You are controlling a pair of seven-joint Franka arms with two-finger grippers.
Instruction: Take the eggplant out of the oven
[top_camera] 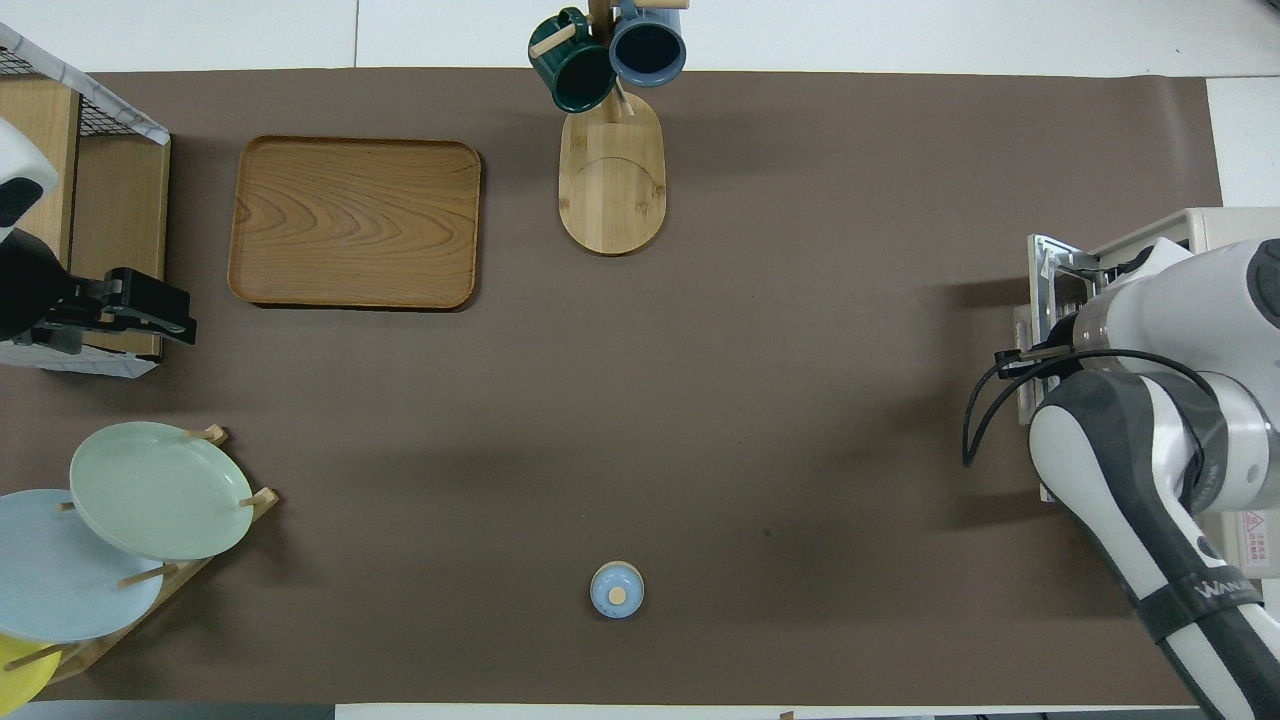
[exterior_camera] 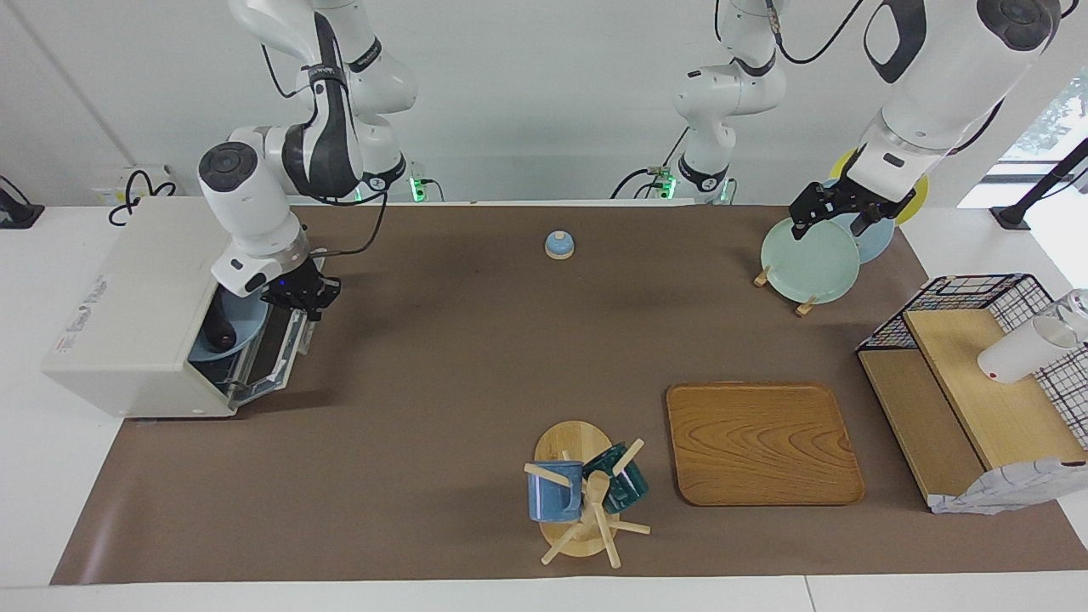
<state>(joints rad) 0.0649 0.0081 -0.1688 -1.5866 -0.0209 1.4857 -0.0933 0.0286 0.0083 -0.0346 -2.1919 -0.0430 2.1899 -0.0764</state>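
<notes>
- Your right gripper [exterior_camera: 299, 295] hangs at the mouth of the oven [exterior_camera: 127, 306], over the upper edge of its dropped door [exterior_camera: 276, 353]; whether its fingers are spread or pressed together, you cannot tell.
- The eggplant [exterior_camera: 219, 325] lies inside the cavity, just inward of the gripper and a little below it, resting on a pale blue plate [exterior_camera: 231, 336] there; only its dark rounded end shows, so its long axis seems to run deeper into the oven, away from the tool.
- You will likely need to reach in through the mouth and take that near end.
- Your left gripper [exterior_camera: 837, 217] waits beside the plate rack [exterior_camera: 803, 259], well apart from the oven; the right arm is clearly the nearer.
</notes>
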